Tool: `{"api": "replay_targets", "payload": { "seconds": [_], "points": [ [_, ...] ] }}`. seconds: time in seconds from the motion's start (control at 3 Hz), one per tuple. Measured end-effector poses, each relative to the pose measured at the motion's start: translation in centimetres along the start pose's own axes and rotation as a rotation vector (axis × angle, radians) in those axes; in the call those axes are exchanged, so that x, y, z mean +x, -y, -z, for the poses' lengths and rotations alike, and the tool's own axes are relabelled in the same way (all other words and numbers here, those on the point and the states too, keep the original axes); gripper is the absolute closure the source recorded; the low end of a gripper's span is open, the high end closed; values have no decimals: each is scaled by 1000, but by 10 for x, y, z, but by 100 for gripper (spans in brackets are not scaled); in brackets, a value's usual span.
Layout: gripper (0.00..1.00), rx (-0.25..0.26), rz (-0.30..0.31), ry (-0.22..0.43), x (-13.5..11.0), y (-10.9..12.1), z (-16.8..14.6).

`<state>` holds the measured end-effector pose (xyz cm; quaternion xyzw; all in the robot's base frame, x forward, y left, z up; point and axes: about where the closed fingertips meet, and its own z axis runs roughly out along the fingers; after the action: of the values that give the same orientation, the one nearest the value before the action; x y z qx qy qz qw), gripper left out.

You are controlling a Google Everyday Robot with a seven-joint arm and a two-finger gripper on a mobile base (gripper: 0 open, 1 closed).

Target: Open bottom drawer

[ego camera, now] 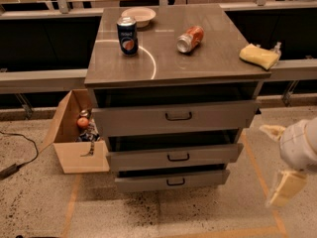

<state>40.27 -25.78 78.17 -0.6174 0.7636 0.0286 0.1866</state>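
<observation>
The gripper [270, 165] is hanging low with its fingers [286, 187] spread and empty, the bottom drawer [148, 182] is sitting to their left, and they are risking catching the close middle drawer [143, 158] instead.

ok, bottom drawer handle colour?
Black handle on the grey bottom drawer, camera view. Hand hangs low right, apart from it.

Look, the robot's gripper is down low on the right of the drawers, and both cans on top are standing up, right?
Not quite. The camera view shows only the blue can standing up; the orange can lies on its side. The gripper is indeed low on the right, apart from the bottom drawer.
</observation>
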Motion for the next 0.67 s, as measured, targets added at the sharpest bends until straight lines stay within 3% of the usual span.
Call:
{"api": "replay_targets", "payload": {
  "seconds": [0.33,0.67],
  "points": [
    [0,-39,60,5,20,-10,-93],
    [0,-32,118,-40,23,2,-177]
  ]
}}
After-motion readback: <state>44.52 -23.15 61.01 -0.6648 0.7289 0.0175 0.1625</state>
